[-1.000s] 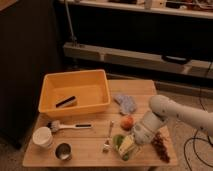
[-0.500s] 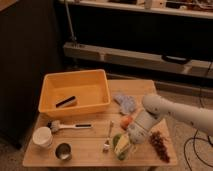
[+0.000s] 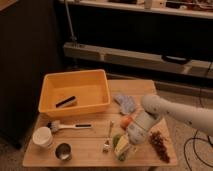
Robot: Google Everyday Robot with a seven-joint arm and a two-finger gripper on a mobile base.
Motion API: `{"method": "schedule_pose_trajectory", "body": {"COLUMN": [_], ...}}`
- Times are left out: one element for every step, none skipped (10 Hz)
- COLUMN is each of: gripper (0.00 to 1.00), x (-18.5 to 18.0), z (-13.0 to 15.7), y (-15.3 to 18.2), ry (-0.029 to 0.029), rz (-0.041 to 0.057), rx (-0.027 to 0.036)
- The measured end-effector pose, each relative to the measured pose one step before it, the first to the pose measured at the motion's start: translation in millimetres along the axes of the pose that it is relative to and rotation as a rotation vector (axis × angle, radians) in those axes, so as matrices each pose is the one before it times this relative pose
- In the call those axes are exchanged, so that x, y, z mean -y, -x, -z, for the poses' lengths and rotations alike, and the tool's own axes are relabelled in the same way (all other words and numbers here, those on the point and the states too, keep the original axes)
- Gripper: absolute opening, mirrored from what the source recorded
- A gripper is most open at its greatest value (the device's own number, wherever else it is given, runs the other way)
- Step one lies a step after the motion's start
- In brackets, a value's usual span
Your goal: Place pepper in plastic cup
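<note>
Wood forms the small table [image 3: 90, 145] on which everything sits. At its front right, the robot's white arm [image 3: 170, 112] bends down over the short translucent lime-green plastic cup [image 3: 118, 141], and the gripper [image 3: 128, 148] hovers above that cup, fingers closed together. The long dark green pepper cannot be picked out; whether the closed fingers hold it cannot be told. A round orange-red fruit [image 3: 126, 121] lies just behind the arm's wrist, a metal fork [image 3: 108, 136] to the cup's left, dark red grapes [image 3: 159, 142] to the right. Further left stand a dark metal cup [image 3: 63, 151], a white cup [image 3: 42, 137], a brush [image 3: 67, 126] and an orange plastic bin [image 3: 75, 92].
</note>
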Motion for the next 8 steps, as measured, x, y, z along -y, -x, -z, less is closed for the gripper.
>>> {"method": "schedule_pose_trajectory", "body": {"gripper": [0.0,0.04,0.12,0.24,0.35,0.43,0.55,0.64], "x": [1.33,1.58,0.99,2.25,1.65,-0.09,-1.13,-0.98], "z": [1.85,2.52,2.79,3.78,2.64,0.73,-0.4,-0.65], "y": [-0.28,-0.08,0.44,1.56,1.4,1.58,2.37,1.54], "ry": [0.00245,0.00295,0.00573,0.01493,0.01055,0.00452,0.00099,-0.00067], "rz": [-0.00584,-0.00666,-0.00626,-0.01046,-0.00726,-0.00368,-0.00496,-0.00338], "rx": [0.00335,0.00445,0.00539,0.00685,0.00372,-0.00058,-0.00436,-0.00327]}}
